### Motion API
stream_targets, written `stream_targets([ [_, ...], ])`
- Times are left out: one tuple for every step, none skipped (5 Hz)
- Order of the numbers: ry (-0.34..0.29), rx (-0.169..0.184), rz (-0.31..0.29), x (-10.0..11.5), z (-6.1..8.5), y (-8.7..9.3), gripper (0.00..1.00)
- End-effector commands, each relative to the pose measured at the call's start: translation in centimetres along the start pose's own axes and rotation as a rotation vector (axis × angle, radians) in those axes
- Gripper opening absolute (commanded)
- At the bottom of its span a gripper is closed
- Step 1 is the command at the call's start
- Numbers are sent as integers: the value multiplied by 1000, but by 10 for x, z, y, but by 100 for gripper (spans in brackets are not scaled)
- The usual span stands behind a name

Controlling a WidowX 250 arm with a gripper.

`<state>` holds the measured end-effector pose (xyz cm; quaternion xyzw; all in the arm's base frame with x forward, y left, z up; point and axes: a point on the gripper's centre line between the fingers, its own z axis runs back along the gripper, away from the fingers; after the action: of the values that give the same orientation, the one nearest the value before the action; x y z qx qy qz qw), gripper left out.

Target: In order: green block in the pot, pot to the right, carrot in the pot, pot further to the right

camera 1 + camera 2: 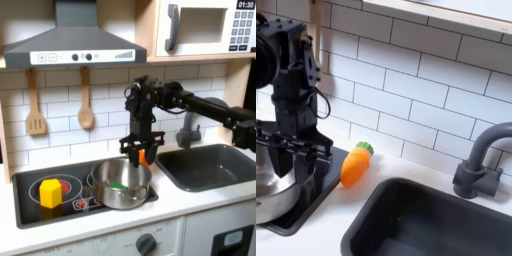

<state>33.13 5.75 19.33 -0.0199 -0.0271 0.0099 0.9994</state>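
Second exterior view: carrot [354,165] light, hard, slick plastic; grip mid-body. End effector [139,153] above pot [122,186], opening unclear.

Silver pot [122,184] upright on stovetop, green block [118,185] inside; orange carrot [355,163] lying beside it near sink.

A shiny silver pot [122,185] is seen, a green block [119,185] inside — an orange carrot [355,164] is green-topped; a yellow block [50,192] shows.
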Motion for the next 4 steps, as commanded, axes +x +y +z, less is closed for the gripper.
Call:
stream_targets([
  [-37,-17,-29,12,7,-9,100],
  [-44,-21,-53,19,5,-20,100],
  [-53,-23,-69,27,5,-30,100],
  [-57,-21,-68,34,2,-33,100],
])
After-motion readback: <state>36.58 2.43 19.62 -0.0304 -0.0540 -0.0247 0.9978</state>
